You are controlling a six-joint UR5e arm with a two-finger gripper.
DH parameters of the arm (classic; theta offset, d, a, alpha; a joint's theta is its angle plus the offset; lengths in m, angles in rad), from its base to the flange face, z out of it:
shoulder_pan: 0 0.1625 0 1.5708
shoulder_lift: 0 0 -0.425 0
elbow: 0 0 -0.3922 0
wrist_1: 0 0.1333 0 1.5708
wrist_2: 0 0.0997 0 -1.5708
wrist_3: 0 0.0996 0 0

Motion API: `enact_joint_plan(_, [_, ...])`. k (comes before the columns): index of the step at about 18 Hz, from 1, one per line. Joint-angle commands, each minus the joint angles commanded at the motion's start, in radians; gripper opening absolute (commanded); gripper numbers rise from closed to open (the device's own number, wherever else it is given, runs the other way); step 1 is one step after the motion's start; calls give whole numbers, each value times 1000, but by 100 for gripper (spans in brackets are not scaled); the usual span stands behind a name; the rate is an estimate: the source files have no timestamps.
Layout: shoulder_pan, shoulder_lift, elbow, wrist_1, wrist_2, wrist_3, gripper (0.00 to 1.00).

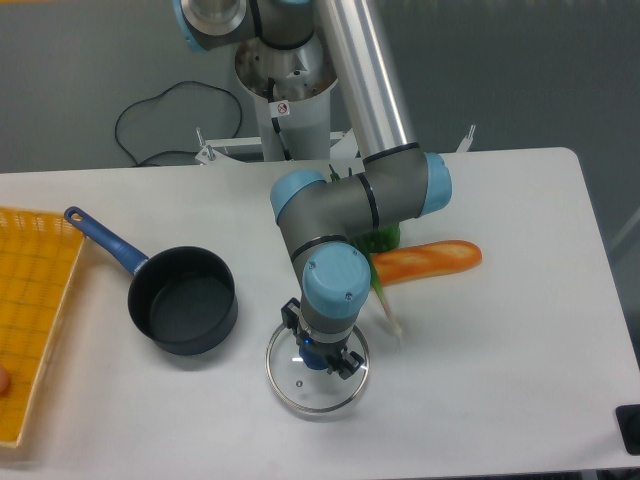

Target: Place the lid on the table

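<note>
Lid (316, 378) directly under my hand (320, 356), low over worktop (500, 350), looks about flat on it. Hand clamped on lid's blue knob. Judgement: confirm rim rests all round, part fingers gently, lift straight up. Saucepan (183, 314) to hand's side, apart from lid.

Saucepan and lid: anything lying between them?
Nothing. In the camera view only a narrow strip of bare white table separates the saucepan from the lid; they sit apart, not touching.
</note>
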Motion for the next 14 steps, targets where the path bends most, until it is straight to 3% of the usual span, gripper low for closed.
enact_joint_plan(14, [-6, -12, -9, 28, 3, -5, 43])
